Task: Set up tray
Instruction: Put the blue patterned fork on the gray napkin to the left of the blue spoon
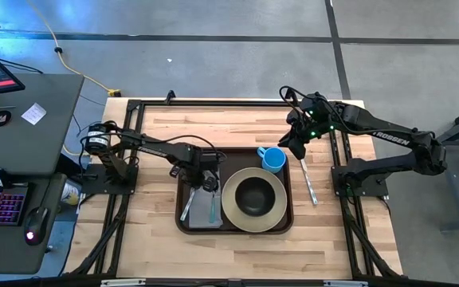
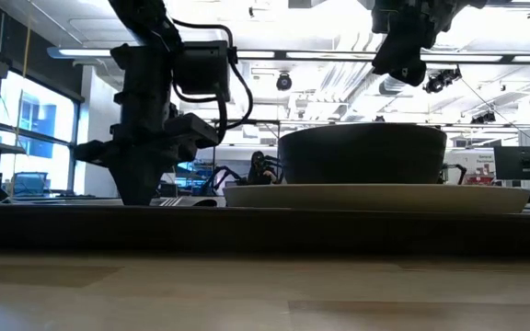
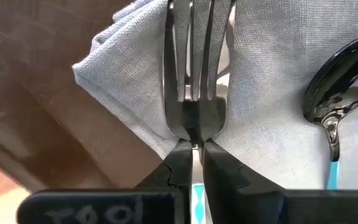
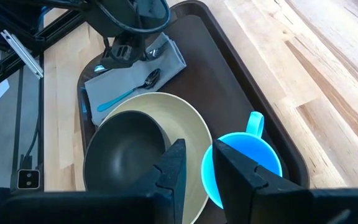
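The dark brown tray [image 1: 237, 159] lies mid-table. On its left part a grey napkin [image 3: 272, 143] lies flat, carrying a fork [image 3: 194, 56] and a spoon [image 3: 337, 93], both with blue handles. My left gripper [image 3: 195, 149] points down over the napkin, shut on the fork. A beige plate [image 1: 231, 203] with a dark bowl [image 1: 253, 195] sits on the tray's right part, and a blue cup [image 1: 274, 159] stands at its far right corner. My right gripper [image 4: 197, 168] hangs raised above the cup, open and holding nothing. My left gripper pinches the fork's narrow neck [image 3: 194, 127], just behind the tines, between its two fingertips [image 3: 179, 158]. The fingers come steeply from above, one on each side edge of the neck. The fork is only partly over the napkin, its handle reaching past the left edge, tines pointing away from the gripper.
A knife [image 1: 309, 183] lies on the bare wood right of the tray, under the right arm. Black frame rails [image 1: 126, 159] run along the table's left, right and far edges. Open wood shows near the front edge [image 1: 237, 251].
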Motion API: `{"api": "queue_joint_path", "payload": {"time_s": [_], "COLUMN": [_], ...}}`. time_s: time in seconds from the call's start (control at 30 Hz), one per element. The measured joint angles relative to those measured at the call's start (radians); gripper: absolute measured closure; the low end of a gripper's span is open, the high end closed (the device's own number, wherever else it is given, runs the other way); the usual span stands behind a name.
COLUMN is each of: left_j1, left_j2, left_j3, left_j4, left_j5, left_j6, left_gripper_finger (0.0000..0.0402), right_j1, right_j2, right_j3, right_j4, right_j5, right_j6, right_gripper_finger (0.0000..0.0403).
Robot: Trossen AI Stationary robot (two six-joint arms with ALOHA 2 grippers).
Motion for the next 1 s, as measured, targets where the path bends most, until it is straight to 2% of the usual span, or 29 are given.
{"api": "queue_joint_path", "payload": {"time_s": [0.13, 0.37, 0.53, 0.83, 0.93, 1.0], "left_j1": [-0.001, -0.001, -0.001, -0.002, -0.003, -0.011], "left_j2": [0.0, 0.0, 0.0, -0.023, -0.047, -0.064], "left_j3": [0.036, 0.092, 0.109, 0.109, 0.113, 0.11], "left_j4": [-0.091, -0.12, -0.134, -0.076, -0.017, -0.037], "left_j5": [0.003, -0.02, -0.017, 0.04, 0.029, -0.005], "left_j6": [0.016, 0.046, 0.033, -0.161, -0.224, -0.259], "left_gripper_finger": [0.0331, 0.0348, 0.0344, 0.0348, 0.0347, 0.0346], "right_j1": [0.0, 0.0, 0.0, 0.0, 0.0, 0.0], "right_j2": [0.0, 0.0, 0.0, 0.0, 0.0, 0.0], "right_j3": [0.0, 0.0, 0.0, 0.0, 0.0, 0.0], "right_j4": [0.0, 0.0, 0.0, 0.0, 0.0, 0.0], "right_j5": [0.003, 0.005, 0.005, 0.005, 0.005, 0.005], "right_j6": [0.0, 0.0, 0.001, 0.002, 0.002, 0.002], "right_gripper_finger": [0.0332, 0.0332, 0.0332, 0.0332, 0.0332, 0.0332]}}
